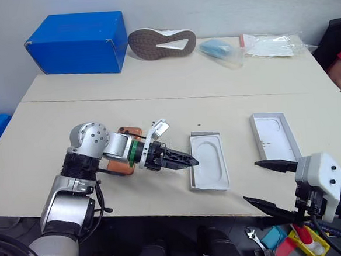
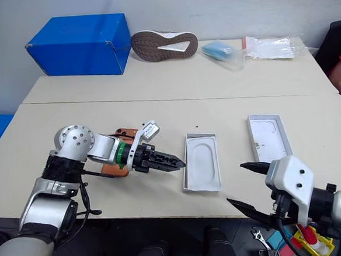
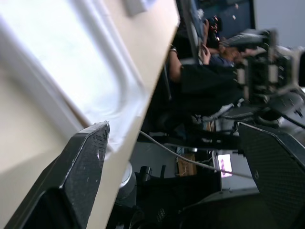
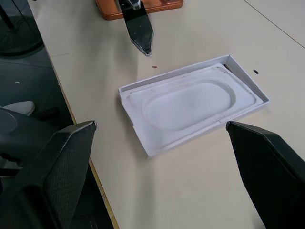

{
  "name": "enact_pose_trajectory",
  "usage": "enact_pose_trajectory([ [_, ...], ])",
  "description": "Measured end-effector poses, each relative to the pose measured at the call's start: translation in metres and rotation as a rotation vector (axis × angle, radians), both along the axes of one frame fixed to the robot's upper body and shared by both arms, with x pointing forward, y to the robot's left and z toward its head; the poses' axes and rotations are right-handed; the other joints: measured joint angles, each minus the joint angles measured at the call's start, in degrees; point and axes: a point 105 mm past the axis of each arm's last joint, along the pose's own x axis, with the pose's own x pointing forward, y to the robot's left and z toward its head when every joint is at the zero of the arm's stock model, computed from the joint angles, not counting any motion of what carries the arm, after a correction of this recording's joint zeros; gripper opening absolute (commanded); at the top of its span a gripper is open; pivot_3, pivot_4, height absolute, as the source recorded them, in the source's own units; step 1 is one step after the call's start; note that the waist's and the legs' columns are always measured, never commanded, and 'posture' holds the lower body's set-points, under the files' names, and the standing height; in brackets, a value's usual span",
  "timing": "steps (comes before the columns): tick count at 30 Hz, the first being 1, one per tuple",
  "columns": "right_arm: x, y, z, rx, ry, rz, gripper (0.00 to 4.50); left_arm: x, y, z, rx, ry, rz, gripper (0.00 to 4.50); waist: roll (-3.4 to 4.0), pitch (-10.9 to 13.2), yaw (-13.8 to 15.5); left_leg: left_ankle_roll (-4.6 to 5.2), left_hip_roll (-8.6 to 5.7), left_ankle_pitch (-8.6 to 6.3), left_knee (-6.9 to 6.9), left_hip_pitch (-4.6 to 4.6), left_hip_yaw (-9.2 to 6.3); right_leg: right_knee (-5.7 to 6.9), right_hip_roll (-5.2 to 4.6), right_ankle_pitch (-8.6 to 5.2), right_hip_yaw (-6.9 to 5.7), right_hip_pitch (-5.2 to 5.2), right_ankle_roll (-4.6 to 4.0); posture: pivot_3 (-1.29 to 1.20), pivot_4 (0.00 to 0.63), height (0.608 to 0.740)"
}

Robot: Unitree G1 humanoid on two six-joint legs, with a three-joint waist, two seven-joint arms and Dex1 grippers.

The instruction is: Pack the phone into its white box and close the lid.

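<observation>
Centrally, in the lower middle of the left eye view, lay the white box (image 1: 208, 160), a shallow tray that carried a flat white insert (image 4: 188, 102) with an oval recess. My left gripper (image 1: 187, 159) hung just beside the box's left wall, pointing toward the frame's right. Its two black fingers (image 3: 78, 176) stood wide apart in the left wrist view and held nothing, with the box's wall and the table edge showing between them. The phone (image 1: 128, 148), orange, lay flat on the table (image 1: 155, 82) at the frame's lower left. My left wrist covered most of it, so that only its upper end and a strip of its lower edge showed. In the right wrist view the same orange slab (image 4: 138, 7) sat at the top edge of the frame, apart from the box. The lid (image 1: 273, 135) lay inside-up at the middle right of the left eye view, well apart from the box. My right gripper (image 1: 274, 185) hovered at the lower right corner, off the table's near edge. Its fingers (image 4: 57, 171) were spread wide and empty. Along the far edge, at the top of the frame, stood a big blue box (image 1: 77, 44), an upturned shoe (image 1: 161, 42) and clear plastic bags (image 1: 270, 43).
</observation>
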Motion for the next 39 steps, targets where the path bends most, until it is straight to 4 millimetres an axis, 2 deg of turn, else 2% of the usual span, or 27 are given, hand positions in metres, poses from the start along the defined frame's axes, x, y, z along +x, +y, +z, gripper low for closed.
enact_pose_trajectory([
  [2, 0.005, 0.007, -0.003, 0.002, 0.010, 0.040, 3.95, -0.008, 0.008, 0.012, -0.069, -0.120, -0.040, 3.44, 0.02, 0.0, -0.7, -0.04, 0.02, 0.00, -0.04, 0.04, 0.04, 0.00, 0.00, -0.01, 0.02, -0.01, -0.03, 0.00, 0.150, 0.740],
  [6, 0.017, 0.012, -0.014, -0.012, 0.048, 0.074, 2.61, -0.013, 0.027, 0.009, -0.111, -0.347, -0.115, 2.20, 0.05, 0.0, -1.5, -0.07, 0.04, 0.02, -0.06, 0.12, 0.11, 0.01, 0.01, -0.05, 0.01, 0.02, -0.10, 0.00, 0.150, 0.740],
  [11, 0.037, 0.023, -0.029, -0.042, 0.068, 0.127, 0.77, -0.016, 0.032, 0.008, -0.161, -0.525, -0.236, 0.48, 0.05, 0.0, -1.1, 0.02, 0.00, 0.04, -0.02, -0.01, 0.04, -0.11, -0.05, -0.04, -0.04, 0.02, -0.09, 0.00, 0.150, 0.740],
  [13, 0.039, 0.025, -0.038, -0.068, 0.093, 0.162, 0.07, -0.016, 0.033, 0.007, -0.160, -0.580, -0.266, 0.00, 0.05, 0.0, -1.2, 0.06, 0.00, 0.01, -0.03, -0.07, 0.04, -0.15, -0.05, -0.04, -0.06, -0.01, -0.09, 0.00, 0.150, 0.740],
  [18, 0.041, 0.028, -0.053, -0.139, 0.126, 0.259, 0.03, -0.021, 0.038, -0.004, -0.118, -0.669, -0.315, 0.00, 0.05, 0.0, -1.3, 0.12, 0.01, -0.02, -0.02, -0.10, 0.06, -0.19, -0.03, -0.03, -0.04, -0.02, -0.06, 0.00, 0.150, 0.740],
  [28, 0.049, 0.032, -0.070, -0.203, 0.152, 0.344, 0.03, -0.030, 0.038, -0.011, -0.102, -0.693, -0.347, 0.00, 0.04, 0.0, -1.3, 0.14, 0.03, -0.03, -0.01, -0.10, 0.05, -0.16, -0.03, -0.02, -0.05, -0.01, -0.05, 0.00, 0.150, 0.740],
  [34, 0.058, 0.040, -0.067, -0.166, 0.131, 0.344, 0.03, -0.029, 0.039, -0.010, -0.096, -0.703, -0.338, 0.00, 0.05, 0.0, -1.3, 0.13, 0.04, -0.03, -0.01, -0.08, 0.05, -0.13, -0.01, -0.02, -0.05, -0.02, -0.05, 0.00, 0.150, 0.740],
  [39, 0.055, 0.046, -0.063, -0.110, 0.165, 0.353, 0.03, -0.028, 0.040, -0.011, -0.085, -0.710, -0.336, 0.00, 0.05, 0.0, -1.3, 0.13, 0.04, -0.03, -0.01, -0.10, 0.05, -0.12, -0.02, -0.02, -0.05, -0.02, -0.05, 0.00, 0.150, 0.740],
])
